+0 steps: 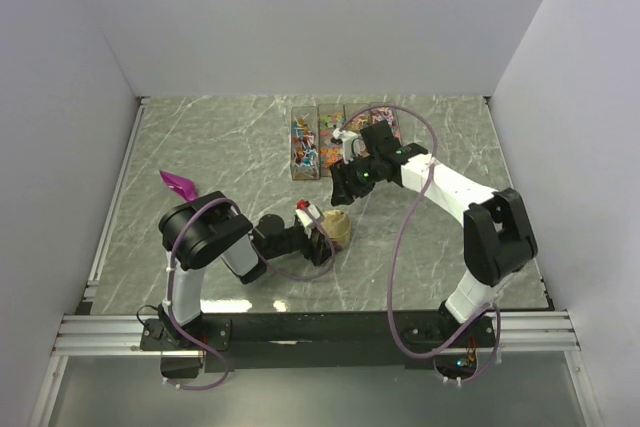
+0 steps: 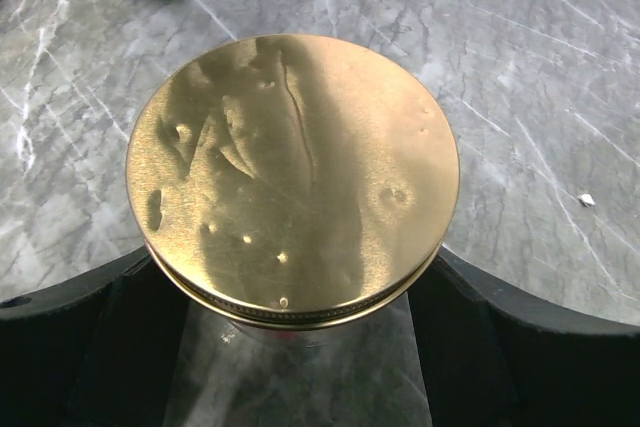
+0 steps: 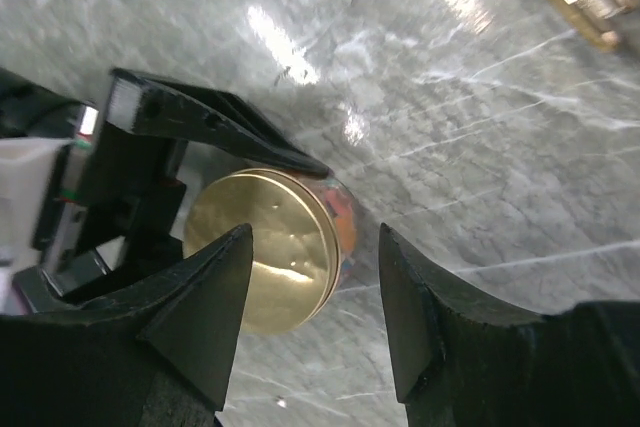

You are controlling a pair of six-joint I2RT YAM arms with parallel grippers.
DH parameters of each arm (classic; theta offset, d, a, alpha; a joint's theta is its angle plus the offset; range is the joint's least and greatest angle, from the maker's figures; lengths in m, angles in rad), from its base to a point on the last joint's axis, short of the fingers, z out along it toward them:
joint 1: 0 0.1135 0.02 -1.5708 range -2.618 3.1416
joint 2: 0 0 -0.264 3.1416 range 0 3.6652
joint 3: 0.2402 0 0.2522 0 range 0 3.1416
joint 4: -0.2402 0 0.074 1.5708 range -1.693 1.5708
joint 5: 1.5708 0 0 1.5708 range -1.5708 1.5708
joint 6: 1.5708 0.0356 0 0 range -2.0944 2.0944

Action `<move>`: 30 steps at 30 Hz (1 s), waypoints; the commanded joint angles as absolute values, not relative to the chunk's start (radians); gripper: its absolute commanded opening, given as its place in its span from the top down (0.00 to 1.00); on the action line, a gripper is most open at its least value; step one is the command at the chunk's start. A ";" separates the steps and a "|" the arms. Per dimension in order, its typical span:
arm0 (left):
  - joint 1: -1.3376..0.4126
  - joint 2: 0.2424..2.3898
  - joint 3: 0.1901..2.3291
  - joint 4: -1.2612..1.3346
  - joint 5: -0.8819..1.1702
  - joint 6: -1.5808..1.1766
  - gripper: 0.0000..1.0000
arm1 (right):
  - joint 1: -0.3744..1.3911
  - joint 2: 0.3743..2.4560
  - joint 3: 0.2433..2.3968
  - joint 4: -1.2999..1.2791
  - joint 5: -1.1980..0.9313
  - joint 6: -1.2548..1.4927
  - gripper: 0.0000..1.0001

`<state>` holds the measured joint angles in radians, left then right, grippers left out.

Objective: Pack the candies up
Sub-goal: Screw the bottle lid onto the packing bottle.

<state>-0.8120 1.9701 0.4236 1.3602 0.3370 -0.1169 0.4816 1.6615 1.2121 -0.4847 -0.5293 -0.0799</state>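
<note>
A glass jar with a round tan lid [image 1: 337, 228] stands on the marble table. My left gripper [image 1: 322, 233] is shut on the jar from the left. In the left wrist view the lid [image 2: 293, 177] fills the frame, with my left gripper [image 2: 295, 292] closed round the glass below it. Coloured candies [image 3: 345, 222] show through the jar's side. More candies [image 1: 305, 147] lie in clear trays at the back. My right gripper [image 1: 347, 185] hovers open just above and behind the jar. In its own view my right gripper [image 3: 315, 247] frames the lid [image 3: 262, 267].
A magenta scoop [image 1: 178, 184] lies on the table at the left. The candy trays [image 1: 329, 119] stand side by side at the back centre, partly behind my right arm. White walls close the table on three sides.
</note>
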 commanded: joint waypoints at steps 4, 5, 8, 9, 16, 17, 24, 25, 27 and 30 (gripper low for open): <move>-0.813 1.983 0.449 1.640 0.396 -0.112 0.44 | 0.512 1.776 1.308 -0.600 -0.571 -0.222 0.39; -0.813 1.982 0.452 1.635 0.393 -0.107 0.44 | 0.518 1.781 1.310 -0.600 -0.565 -0.225 0.39; -0.811 1.983 0.454 1.623 0.377 -0.101 0.45 | 0.528 1.790 1.309 -0.589 -0.569 -0.216 0.41; -0.813 1.982 0.454 1.617 0.371 -0.098 0.45 | 0.529 1.789 1.305 -0.580 -0.569 -0.212 0.41; -0.815 1.988 0.471 1.577 0.364 -0.091 0.47 | 0.551 1.755 1.287 -0.532 -0.554 -0.166 0.39; -0.815 1.990 0.471 1.574 0.362 -0.091 0.47 | 0.552 1.752 1.282 -0.523 -0.549 -0.157 0.38; -0.833 1.982 0.482 1.508 0.315 -0.043 0.48 | 0.574 1.762 1.237 -0.473 -0.515 -0.103 0.34; -0.839 1.979 0.482 1.503 0.310 -0.038 0.47 | 0.578 1.766 1.230 -0.468 -0.512 -0.100 0.34; -0.845 1.979 0.482 1.491 0.281 -0.026 0.47 | 0.583 1.772 1.204 -0.460 -0.500 -0.084 0.34; -0.848 1.985 0.479 1.494 0.246 -0.026 0.47 | 0.586 1.766 1.154 -0.445 -0.462 -0.071 0.35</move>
